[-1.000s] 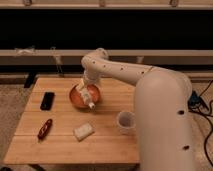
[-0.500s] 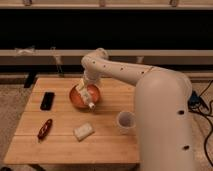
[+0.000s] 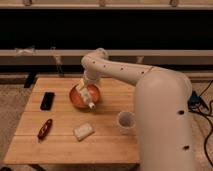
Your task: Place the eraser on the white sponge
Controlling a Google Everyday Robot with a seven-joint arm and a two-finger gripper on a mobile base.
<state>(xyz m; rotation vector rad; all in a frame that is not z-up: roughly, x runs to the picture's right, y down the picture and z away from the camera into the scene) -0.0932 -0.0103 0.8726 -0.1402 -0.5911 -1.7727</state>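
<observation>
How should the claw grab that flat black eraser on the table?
Probably from straight above, pinching its two long edges at the middle. The eraser lies flat on the table, so its thin sides are all there is to squeeze. The claw is over the orange bowl, away from it.

Wooden table (image 3: 65,145) under the gripper (image 3: 88,98), dark panels (image 3: 150,30) behind, speckled floor (image 3: 11,110)

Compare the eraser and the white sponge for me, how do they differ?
The eraser is black; the white sponge is cream-white. The eraser looks thin and flat, the white sponge thicker. The eraser lies at the left of the table, the white sponge near its front. Both are small rectangles, untouched; the pincer is over the orange bowl.
</observation>
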